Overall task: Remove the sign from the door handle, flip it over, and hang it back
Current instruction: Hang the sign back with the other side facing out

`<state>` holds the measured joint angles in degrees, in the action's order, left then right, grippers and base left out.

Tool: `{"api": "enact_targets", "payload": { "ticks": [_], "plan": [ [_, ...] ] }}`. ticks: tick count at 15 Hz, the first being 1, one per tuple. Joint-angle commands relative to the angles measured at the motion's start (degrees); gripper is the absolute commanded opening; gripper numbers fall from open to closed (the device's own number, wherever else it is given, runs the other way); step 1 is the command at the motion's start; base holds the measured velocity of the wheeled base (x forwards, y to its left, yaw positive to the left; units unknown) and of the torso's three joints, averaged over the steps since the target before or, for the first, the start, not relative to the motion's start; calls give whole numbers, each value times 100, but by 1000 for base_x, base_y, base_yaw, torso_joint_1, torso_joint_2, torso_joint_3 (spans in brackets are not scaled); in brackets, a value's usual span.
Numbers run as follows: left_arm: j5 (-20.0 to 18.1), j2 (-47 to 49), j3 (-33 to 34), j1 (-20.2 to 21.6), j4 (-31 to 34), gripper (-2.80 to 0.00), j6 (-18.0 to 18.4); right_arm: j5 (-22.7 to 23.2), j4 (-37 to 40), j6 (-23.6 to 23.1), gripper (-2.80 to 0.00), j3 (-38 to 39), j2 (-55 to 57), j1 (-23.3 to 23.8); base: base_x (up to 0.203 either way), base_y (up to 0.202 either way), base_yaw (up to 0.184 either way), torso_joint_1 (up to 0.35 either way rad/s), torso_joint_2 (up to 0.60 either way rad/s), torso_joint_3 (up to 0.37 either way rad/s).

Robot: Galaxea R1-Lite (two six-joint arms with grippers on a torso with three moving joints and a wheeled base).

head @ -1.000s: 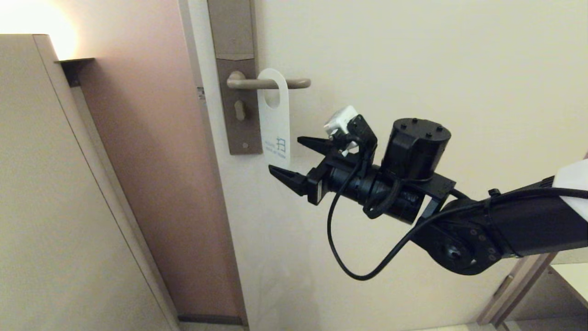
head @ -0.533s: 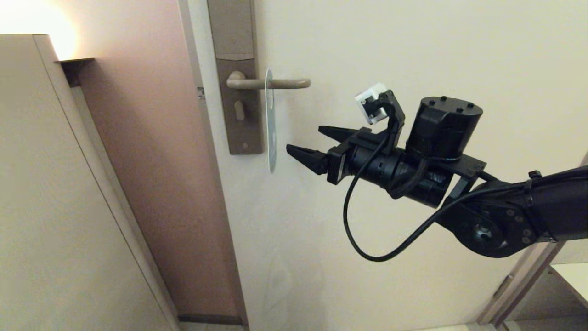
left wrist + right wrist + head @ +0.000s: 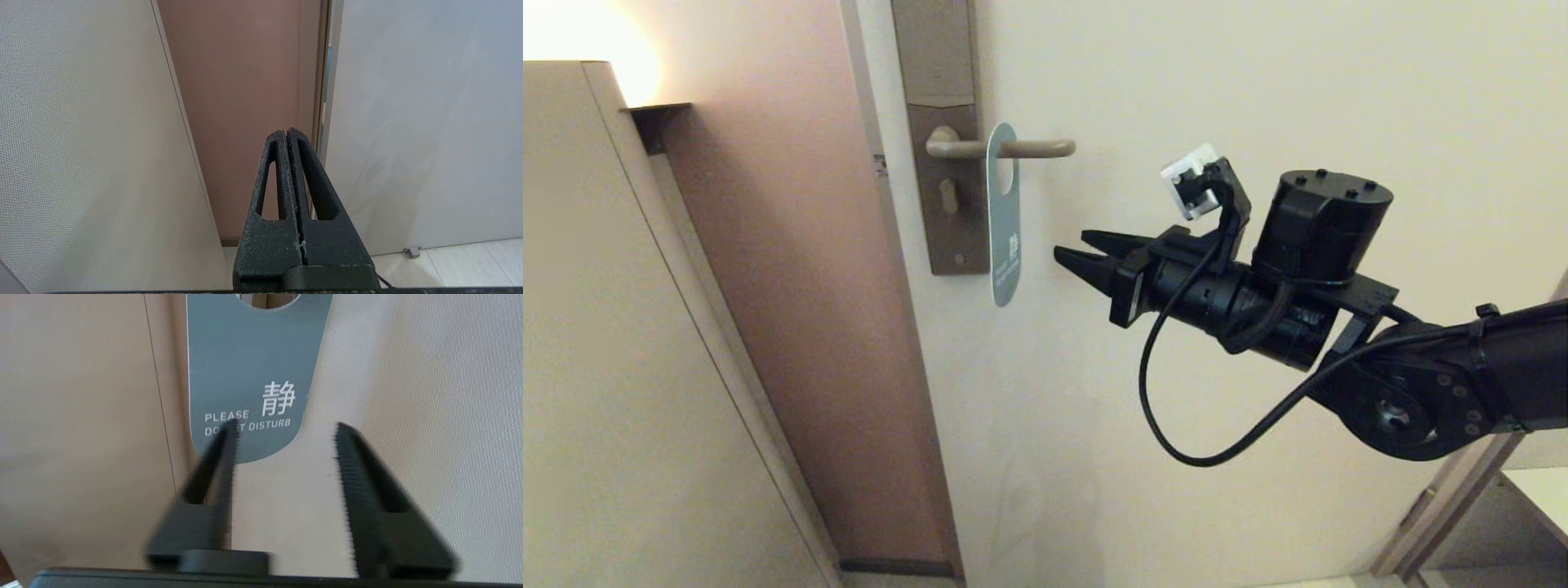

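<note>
The sign [image 3: 1004,220] hangs by its hole on the door handle [image 3: 1005,149], turned partly edge-on, with its blue face toward my right arm. In the right wrist view the sign [image 3: 249,371] reads "PLEASE DO NOT DISTURB". My right gripper [image 3: 1072,247] is open and empty, a short way to the right of the sign's lower end and not touching it. It also shows open in the right wrist view [image 3: 284,430]. My left gripper [image 3: 286,134] is shut and empty, low down by the door frame, out of the head view.
The handle sits on a tall grey-brown plate [image 3: 943,131] with a keyhole, on a cream door [image 3: 1217,82]. A reddish-brown wall strip [image 3: 800,286] and a beige cabinet [image 3: 613,351] stand to the left. A cable [image 3: 1176,408] loops under my right wrist.
My right gripper drew back to the right from the sign's lower end. The sign, white face out a second ago, swung edge-on and now shows its blue face.
</note>
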<state>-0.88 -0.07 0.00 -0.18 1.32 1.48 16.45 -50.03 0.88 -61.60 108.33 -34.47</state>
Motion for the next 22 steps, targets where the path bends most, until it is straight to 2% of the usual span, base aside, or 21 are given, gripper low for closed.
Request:
{"api": "enact_targets", "payload": {
  "ticks": [1,6,11,19,22],
  "plan": [
    [0,7,0,1,0,-280,2,17,-33,0,-280,16,-13,-6,0,0,0,0,0,0],
    [0,7,0,1,0,-280,2,25,-52,-82,-280,-395,333,-31,0,0,0,0,0,0],
    [0,7,0,1,0,-280,2,25,-68,-694,-280,-1112,895,-71,0,0,0,0,0,0],
    [0,7,0,1,0,-280,2,21,-68,-996,-280,-2237,1529,-369,0,0,0,0,0,0],
    [0,7,0,1,0,-280,2,17,-68,-1258,-280,-2462,1755,-535,0,0,0,0,0,0]
  ]
}}
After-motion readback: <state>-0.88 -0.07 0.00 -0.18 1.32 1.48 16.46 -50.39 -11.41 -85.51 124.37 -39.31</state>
